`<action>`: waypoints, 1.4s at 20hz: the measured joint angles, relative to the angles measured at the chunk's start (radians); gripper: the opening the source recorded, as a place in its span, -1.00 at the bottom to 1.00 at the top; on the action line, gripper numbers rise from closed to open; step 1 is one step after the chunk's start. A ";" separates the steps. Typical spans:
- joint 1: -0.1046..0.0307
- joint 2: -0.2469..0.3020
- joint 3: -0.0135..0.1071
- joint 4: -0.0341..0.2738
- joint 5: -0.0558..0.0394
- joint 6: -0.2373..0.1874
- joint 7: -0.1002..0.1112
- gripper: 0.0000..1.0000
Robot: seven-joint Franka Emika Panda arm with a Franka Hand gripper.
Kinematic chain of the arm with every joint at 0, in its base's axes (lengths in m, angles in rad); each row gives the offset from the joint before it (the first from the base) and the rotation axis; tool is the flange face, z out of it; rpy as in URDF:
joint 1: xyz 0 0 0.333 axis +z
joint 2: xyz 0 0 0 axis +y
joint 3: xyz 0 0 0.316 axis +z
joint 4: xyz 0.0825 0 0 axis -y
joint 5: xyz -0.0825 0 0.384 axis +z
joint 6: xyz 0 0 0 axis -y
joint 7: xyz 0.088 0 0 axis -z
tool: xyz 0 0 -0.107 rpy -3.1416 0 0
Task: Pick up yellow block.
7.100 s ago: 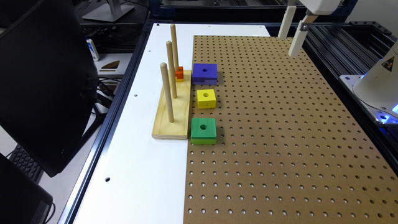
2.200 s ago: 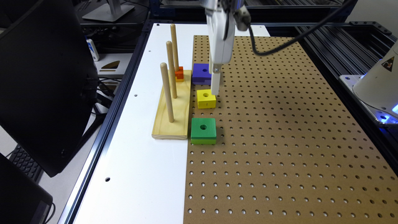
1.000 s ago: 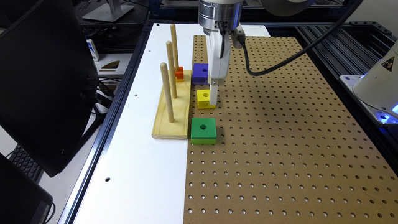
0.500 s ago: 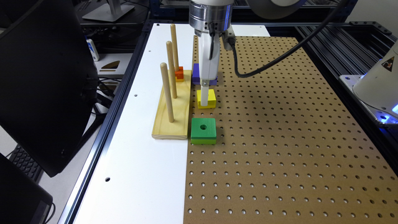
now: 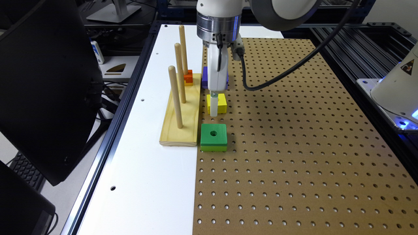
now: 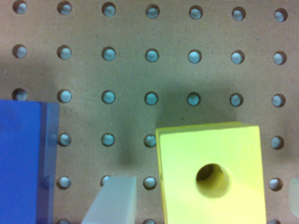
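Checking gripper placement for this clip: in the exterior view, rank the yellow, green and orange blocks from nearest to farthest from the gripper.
1. Small yellow block with a hole: at the gripper, fingers straddling it.
2. Green square block: just in front, toward the camera.
3. Tiny orange block: farthest, on the exterior view's left, on the pale wooden peg base.

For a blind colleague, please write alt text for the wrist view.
A yellow block with a round hole lies on brown pegboard between two pale fingertips of the open end effector. A blue-purple block lies beside it, apart.
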 joint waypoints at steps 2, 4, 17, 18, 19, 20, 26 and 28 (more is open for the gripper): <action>0.000 0.000 0.000 0.000 0.0000 0.000 0.000 1.00; 0.000 0.000 0.000 0.001 0.0000 0.000 0.000 1.00; 0.000 0.042 0.000 0.006 -0.0015 0.037 0.000 -1.00; 0.000 0.042 0.000 0.006 -0.0015 0.037 0.000 -1.00; 0.000 0.042 0.000 0.006 -0.0015 0.037 0.000 -1.00; 0.000 0.042 0.000 0.006 -0.0015 0.037 0.000 -1.00; 0.000 0.042 0.000 0.006 -0.0015 0.036 0.000 -1.00; 0.000 0.042 -0.001 0.006 -0.0015 0.036 0.000 -1.00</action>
